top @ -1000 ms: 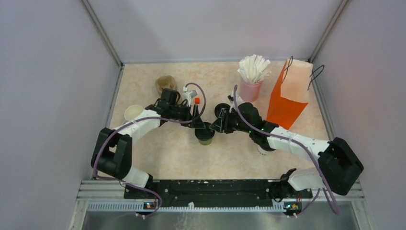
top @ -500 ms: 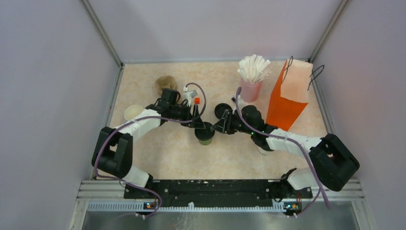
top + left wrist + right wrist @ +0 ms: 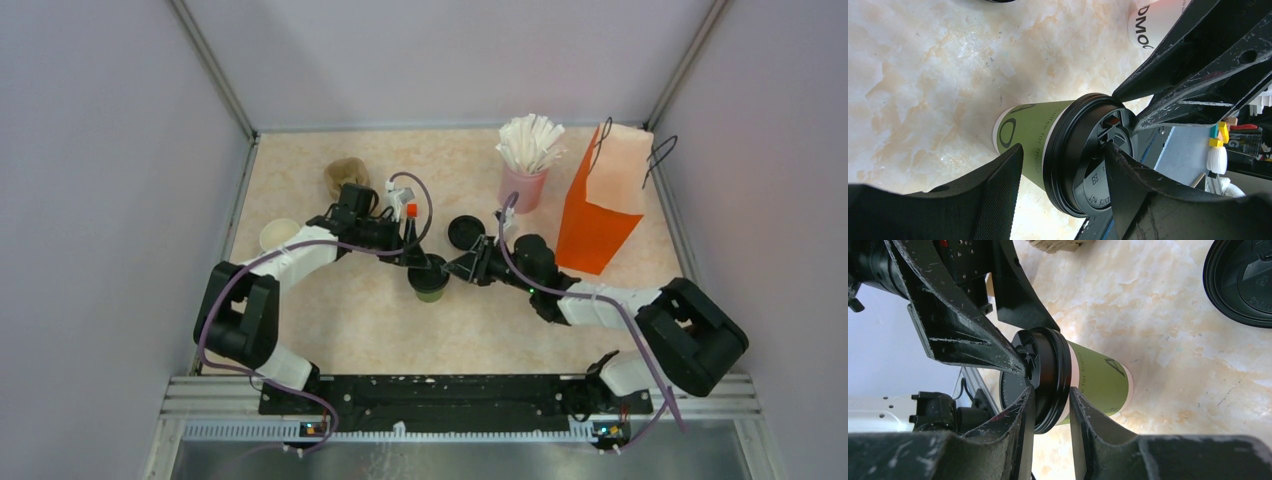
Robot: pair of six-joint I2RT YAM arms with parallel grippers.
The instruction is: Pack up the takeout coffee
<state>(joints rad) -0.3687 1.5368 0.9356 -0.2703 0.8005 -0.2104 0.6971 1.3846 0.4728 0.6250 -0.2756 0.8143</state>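
Top view: takeout coffee stands mid-table, orange bag well apart.
Left wrist: left gripper straddles the cup; can't tell if clamped.
Right wrist: right gripper pinches the lid rim.
You're likely securing the hold; next, the right gripper opens again.

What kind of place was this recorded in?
Probably a mock café packing station in a test booth: a lidded takeout coffee, a pink cup of straws and an orange paper bag sit on a marble-look table between plain walls.
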